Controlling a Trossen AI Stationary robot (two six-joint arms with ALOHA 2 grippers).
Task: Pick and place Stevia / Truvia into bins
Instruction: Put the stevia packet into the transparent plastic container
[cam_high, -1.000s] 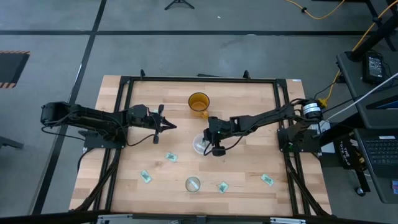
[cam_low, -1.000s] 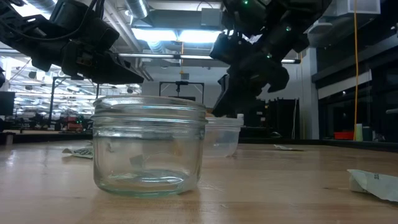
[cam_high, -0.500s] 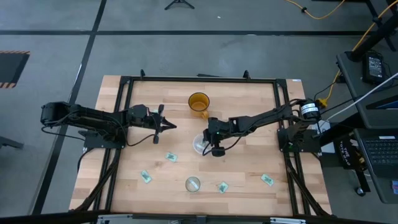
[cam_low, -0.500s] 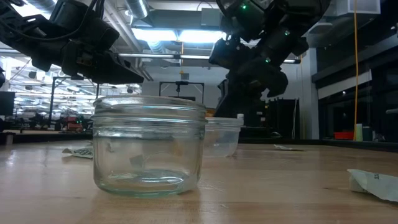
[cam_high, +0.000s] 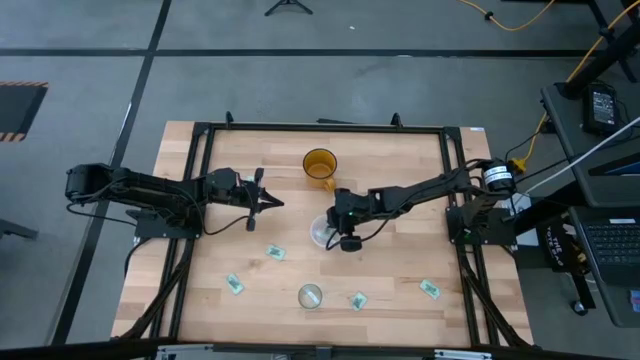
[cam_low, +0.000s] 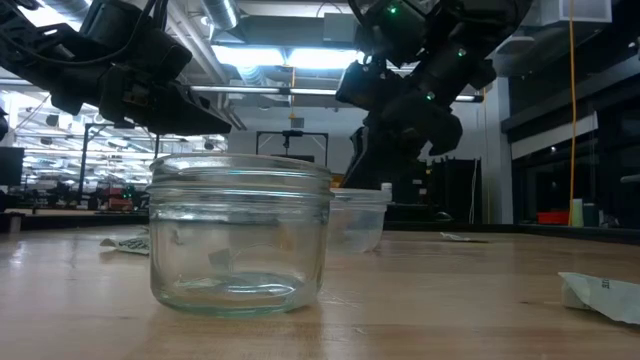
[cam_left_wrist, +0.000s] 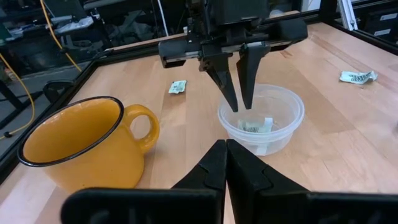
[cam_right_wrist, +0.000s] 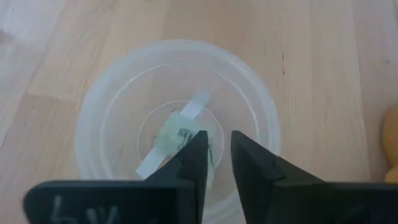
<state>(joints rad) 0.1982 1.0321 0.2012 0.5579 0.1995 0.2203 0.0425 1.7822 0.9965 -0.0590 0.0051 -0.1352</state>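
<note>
The wide whitish bin (cam_high: 320, 235) stands mid-table, with a green-and-white sachet or two (cam_right_wrist: 177, 137) lying on its floor. My right gripper (cam_right_wrist: 217, 140) hangs over this bin, fingers pointing down and a little apart with nothing between them (cam_left_wrist: 237, 102). The smaller glass bin (cam_high: 311, 296) stands near the table's near edge. Loose sachets lie flat on the wood (cam_high: 275, 254), (cam_high: 234, 285), (cam_high: 358, 299), (cam_high: 430, 289). My left gripper (cam_high: 278, 204) waits shut to the left of the wide bin, above the table (cam_left_wrist: 225, 149).
An orange mug (cam_high: 320, 164) stands just beyond the wide bin, toward the far edge. In the low view the glass bin (cam_low: 240, 235) is closest, with one sachet (cam_low: 600, 292) to its right. Black frame rails run along the table's sides.
My right gripper has shifted slightly above the wide bin; nothing else has moved.
</note>
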